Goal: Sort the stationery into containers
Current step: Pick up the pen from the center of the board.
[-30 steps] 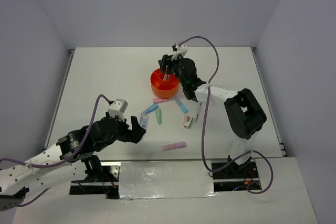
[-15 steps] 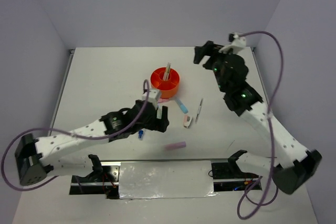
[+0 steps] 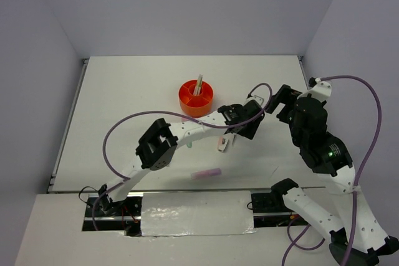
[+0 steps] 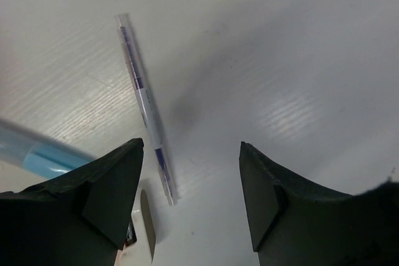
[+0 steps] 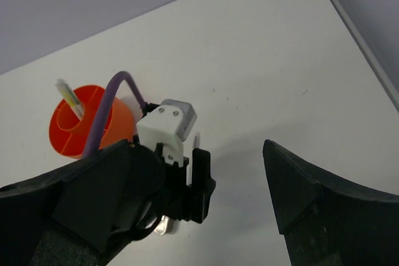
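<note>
The orange organizer [image 3: 196, 98] stands at the table's middle with a pencil [image 3: 199, 83] upright in it; it also shows in the right wrist view [image 5: 84, 123]. My left gripper [image 3: 249, 121] is open and empty, low over the table just right of a thin clear pen with purple print [image 4: 144, 105]. A blue highlighter [image 4: 34, 154] lies at the left of that view. A pink highlighter [image 3: 206, 173] lies near the front. A small pink piece [image 3: 221, 144] lies by the pen. My right gripper [image 3: 282, 99] is open and empty, raised to the right, looking down on the left gripper's wrist [image 5: 168, 126].
The left arm [image 3: 187, 130] stretches across the middle of the table and hides some of the highlighters below the organizer. A pink highlighter [image 3: 186, 118] peeks out beside the organizer. Grey walls close the table at the back and sides.
My left arm has swung right, from the highlighters to the thin pen. My right arm has pulled back from the organizer, leaving the pencil in it, and now sits at the right.
</note>
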